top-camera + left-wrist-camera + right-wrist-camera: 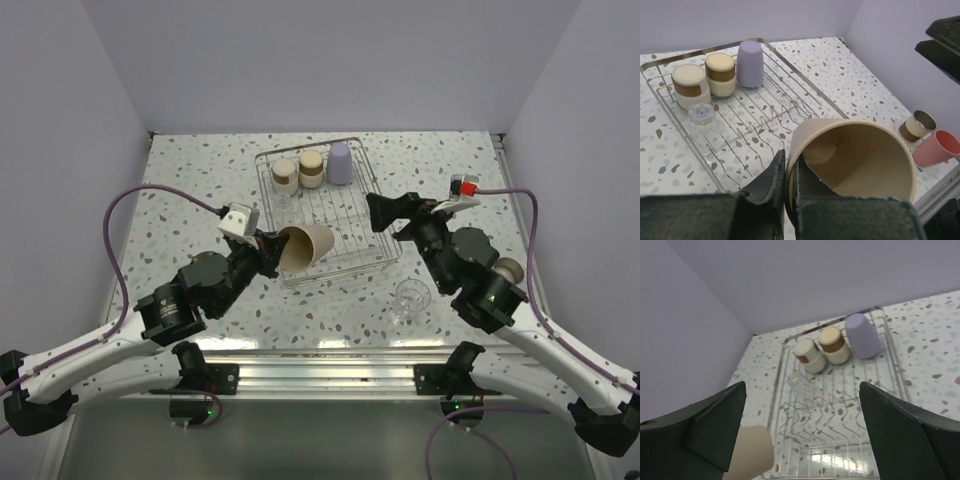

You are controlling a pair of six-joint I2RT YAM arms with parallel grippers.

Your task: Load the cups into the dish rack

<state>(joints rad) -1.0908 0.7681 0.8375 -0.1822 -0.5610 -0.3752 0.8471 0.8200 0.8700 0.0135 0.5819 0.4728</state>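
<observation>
My left gripper [272,250] [790,161] is shut on the rim of a beige tumbler [306,247] [860,160], one finger inside and one outside. The tumbler hangs tilted over the near left corner of the dish rack [345,225] [765,115] [850,390]. Upside down at the rack's far end stand a lavender cup [341,162] [750,64] and two cream cups with tan bands [312,168] [721,74]. A clear glass [283,200] [702,117] stands near them. My right gripper [392,212] [802,390] hovers open and holding nothing over the rack's right edge.
Another clear glass [410,298] stands on the table near the rack's front right corner. A steel cup with a tan base [508,268] [917,125] and a salmon-pink cup [937,148] sit to the right, by my right arm. Walls close in the table on three sides.
</observation>
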